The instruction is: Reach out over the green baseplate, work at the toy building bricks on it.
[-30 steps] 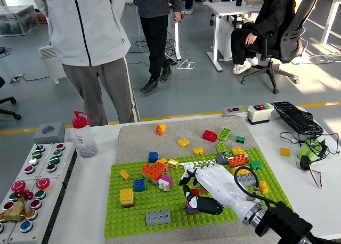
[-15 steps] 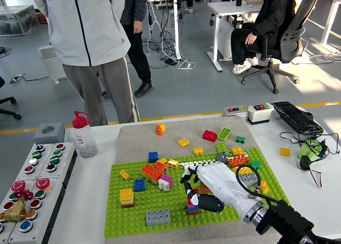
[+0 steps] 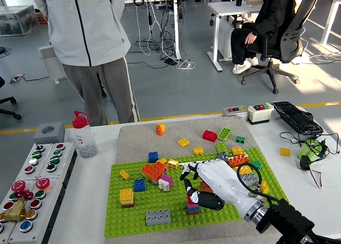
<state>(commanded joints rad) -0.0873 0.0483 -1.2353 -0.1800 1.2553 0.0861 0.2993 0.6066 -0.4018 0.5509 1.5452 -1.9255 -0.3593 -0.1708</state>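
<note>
Bright bricks on a green baseplate [image 3: 176, 209]

The right hand [image 3: 210, 183] is white with black fingertips, on a black arm [image 3: 290, 222]. Around it lie an orange brick [image 3: 152, 171], a blue brick [image 3: 139, 185], a grey brick [image 3: 158, 217] and a yellow brick [image 3: 126, 195]. A red brick [image 3: 209, 135] sits on the grey mat [image 3: 141, 137]. The bottle [image 3: 84, 135] is clear with a red cap.

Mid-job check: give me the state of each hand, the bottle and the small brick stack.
Right white robot hand: over the green baseplate, thumb at the top of the small brick stack.
Left hand: out of view.
Red-capped clear bottle: upright, capped.
Brick stack: standing upright.
</note>
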